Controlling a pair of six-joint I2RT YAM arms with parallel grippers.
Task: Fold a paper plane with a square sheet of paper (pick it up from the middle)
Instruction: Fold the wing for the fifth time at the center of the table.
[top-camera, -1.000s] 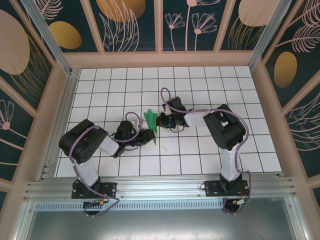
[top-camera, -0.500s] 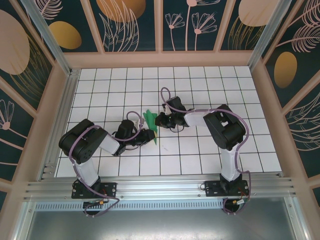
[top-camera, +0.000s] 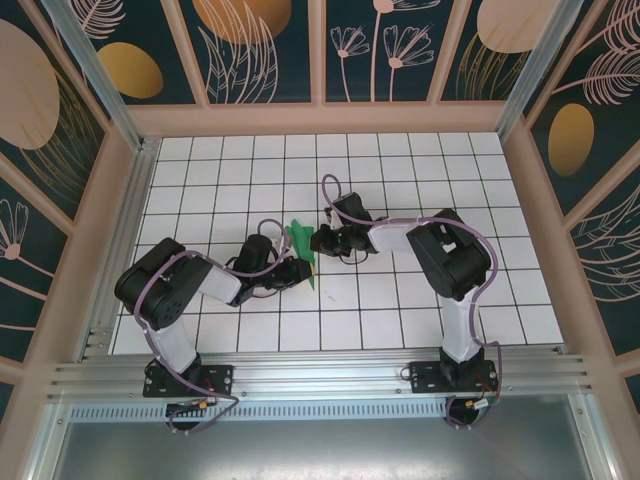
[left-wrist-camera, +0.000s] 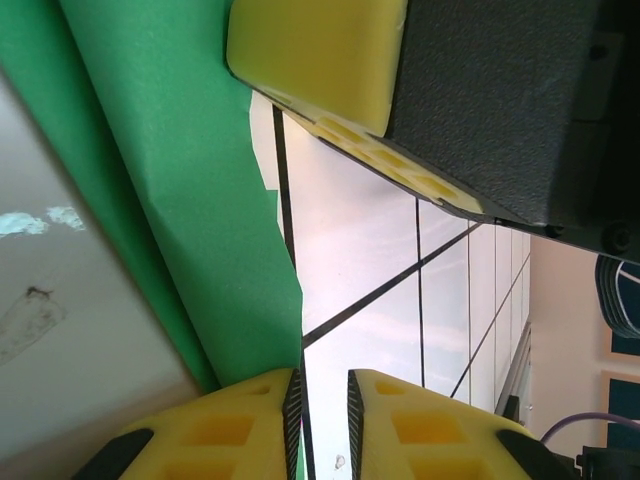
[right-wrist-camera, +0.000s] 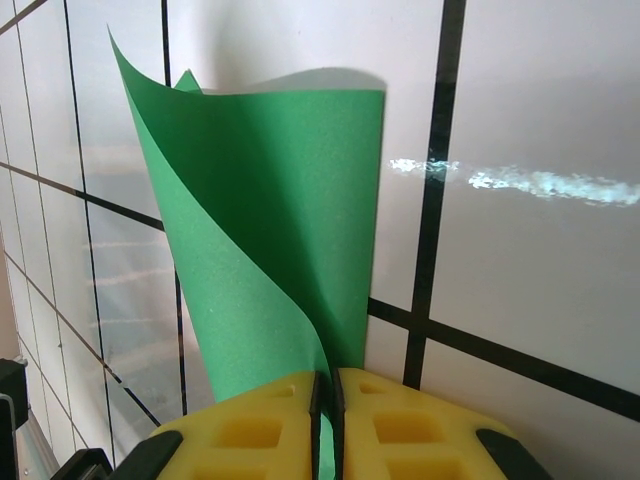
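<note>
Mid white tiled table: thin bright green paper sheet, curled up, not flat, near end already tapering to a point. Right gripper at table middle, pads almost together, pinching sheet edge. Left gripper beside it, pads part open, not pinching sheet. Most folding likely left.

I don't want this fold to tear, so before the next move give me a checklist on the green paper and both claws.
1. Grip of right claw on thin bright green sheet of paper: ok, pinched between its yellow pads.
2. Grip of left claw: not ok, the sheet is not pinched; there is a clear gap between its own yellow pads.
3. Sheet flat for creasing: not ok, it is curled, not lying flat on the white grid table.
4. Claws apart from each other: ok, close but not touching.
5. Visible sheet edges untorn: ok.
</note>
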